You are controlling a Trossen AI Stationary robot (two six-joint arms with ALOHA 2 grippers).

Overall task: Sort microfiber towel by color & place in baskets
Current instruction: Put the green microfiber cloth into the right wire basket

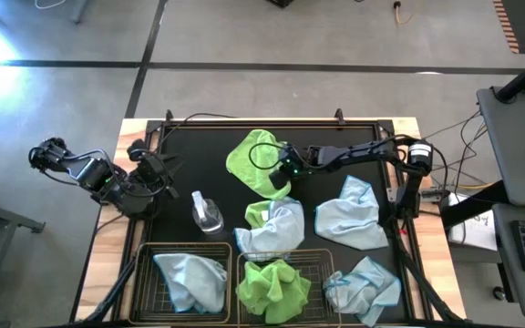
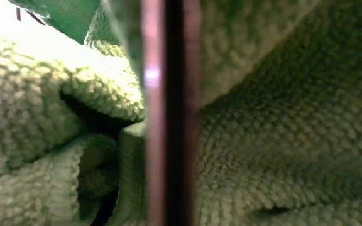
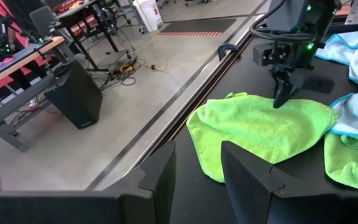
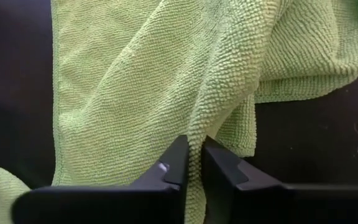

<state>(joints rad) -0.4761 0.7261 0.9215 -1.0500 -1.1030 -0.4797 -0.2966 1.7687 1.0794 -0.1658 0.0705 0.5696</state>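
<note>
A lime green towel [image 1: 252, 159] lies spread on the black mat at the table's middle, toward the far side. My right gripper [image 1: 276, 168] is down on its right part, shut on a raised fold. My left gripper [image 3: 197, 177] waits open over the table's left edge, holding nothing. Two black wire baskets stand at the near edge: the left basket [image 1: 144, 273] holds a pale blue towel [image 1: 190, 281], and the right basket [image 1: 322, 264] holds a green towel [image 1: 274, 287]. More blue towels [image 1: 352, 215] lie loose on the mat. My right gripper pinches a raised fold of the green towel [image 4: 194, 146] between its two fingers, near the towel's right side. The fingers slant down from the table's right. The towel lies slack on the mat around the pinch.
A clear spray bottle [image 1: 206, 212] stands left of centre. A blue towel [image 1: 281, 228] lies over another green towel [image 1: 258, 214] just beyond the baskets. One more blue towel [image 1: 367, 287] sits at the near right corner. Green cloth and a basket wire [image 2: 168, 125] fill the low view.
</note>
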